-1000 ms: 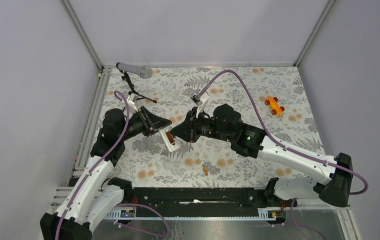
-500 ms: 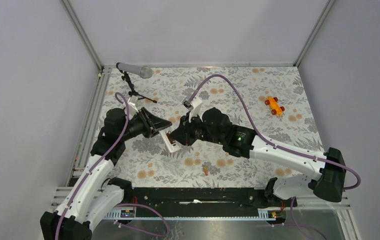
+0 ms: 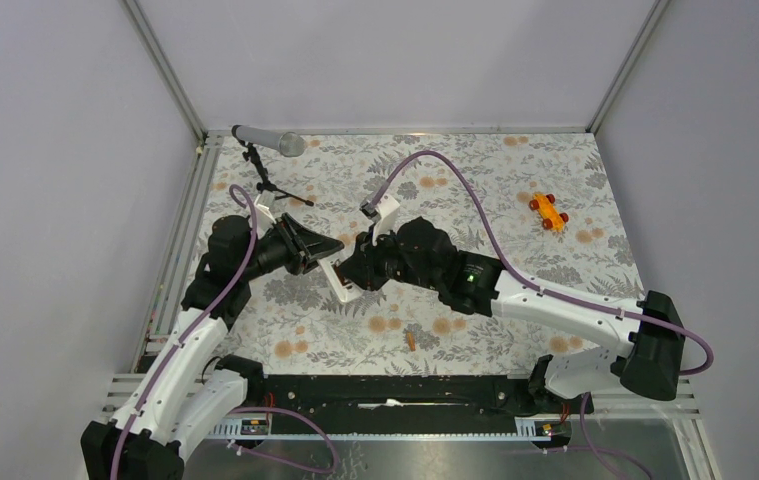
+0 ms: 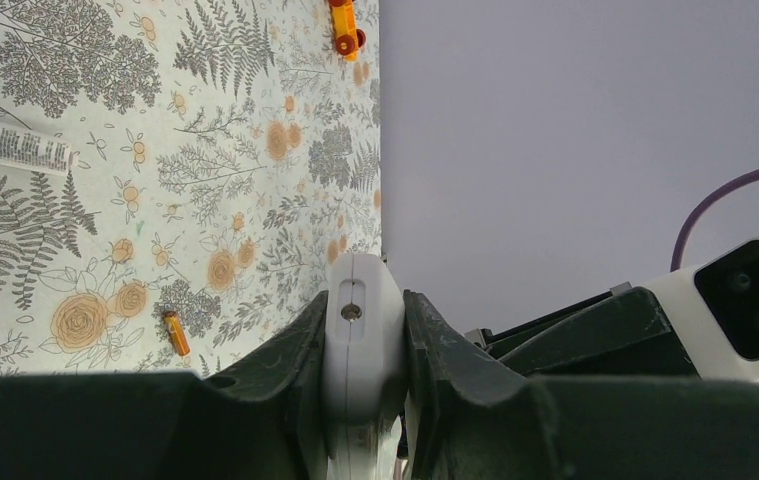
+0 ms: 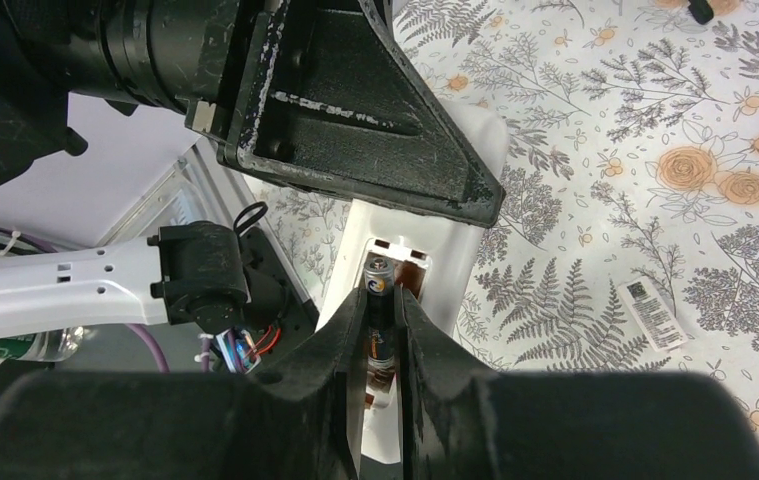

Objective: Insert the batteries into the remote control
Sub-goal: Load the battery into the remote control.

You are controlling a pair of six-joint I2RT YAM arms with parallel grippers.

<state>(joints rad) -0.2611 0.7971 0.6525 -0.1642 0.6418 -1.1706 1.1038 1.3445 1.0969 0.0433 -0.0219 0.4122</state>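
My left gripper [image 3: 323, 252] is shut on the white remote control [image 3: 341, 282], clamping its rounded end [image 4: 360, 340] between both fingers. The remote hangs above the cloth with its open battery compartment [image 5: 407, 262] facing my right gripper [image 5: 382, 295]. That gripper is shut on a dark-ended battery [image 5: 379, 300], which stands lengthwise at the compartment's mouth and touches it. The two grippers meet at the table's middle left [image 3: 355, 270]. A second coppery-orange battery [image 3: 410, 340] lies loose on the cloth near the front, also seen in the left wrist view [image 4: 176, 333].
A grey microphone on a black tripod [image 3: 267, 142] stands at the back left. An orange toy car [image 3: 548, 211] sits at the right. A small white strip with a barcode [image 5: 653, 313] lies flat on the floral cloth [image 3: 455, 180]. Metal rails [image 3: 180, 240] run along the left edge.
My right arm has shifted down, bringing the held battery against the remote's compartment. The left arm with the remote has stayed nearly still.
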